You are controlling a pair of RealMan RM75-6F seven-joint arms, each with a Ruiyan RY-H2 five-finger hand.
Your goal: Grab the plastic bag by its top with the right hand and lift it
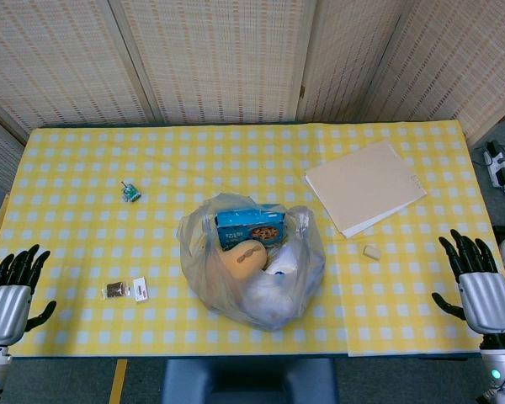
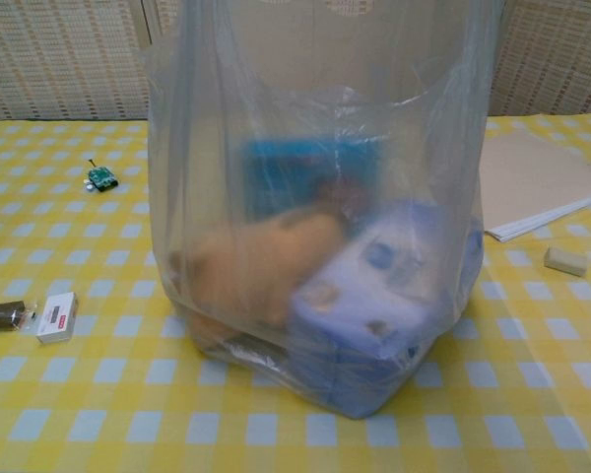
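Observation:
A clear plastic bag [image 1: 252, 261] stands near the table's front edge, centre, with its top open. Inside it I see a blue box, a tan rounded item and white-blue packets. The bag [image 2: 315, 207] fills most of the chest view, standing upright. My right hand [image 1: 481, 286] is at the front right edge of the table, fingers spread, holding nothing, far to the right of the bag. At the front left edge my left hand [image 1: 10, 295] is likewise spread and holds nothing. Neither hand appears in the chest view.
A stack of beige paper [image 1: 364, 185] lies at the right rear, with a small eraser [image 1: 371, 252] in front of it. A small green item [image 1: 131, 193] sits left of the bag. A dark packet [image 1: 116, 290] and a white box [image 1: 140, 289] lie at front left.

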